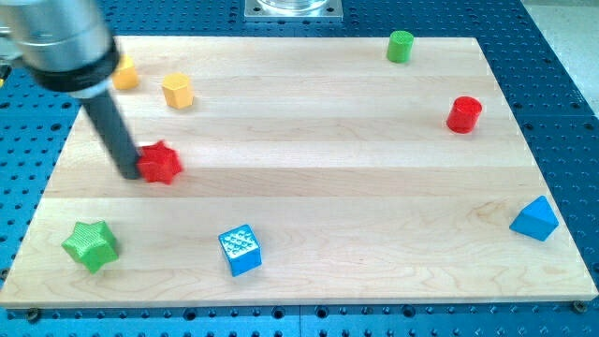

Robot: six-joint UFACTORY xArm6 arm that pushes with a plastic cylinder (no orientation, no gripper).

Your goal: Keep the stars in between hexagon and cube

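Observation:
My tip [130, 172] rests on the board at the view's left, touching the left side of the red star [161, 164]. The green star [92, 245] lies below it near the bottom-left corner. The blue cube [241, 250] sits to the right of the green star near the bottom edge. The yellow hexagon [177, 90] lies above the red star near the top left. The red star is between the hexagon and the cube line, left of it.
A yellow-orange block [125, 76] is partly hidden behind the arm at the top left. A green cylinder [401, 46] stands at the top edge, a red cylinder [463, 114] at the right, a blue triangular block [534, 219] at the lower right.

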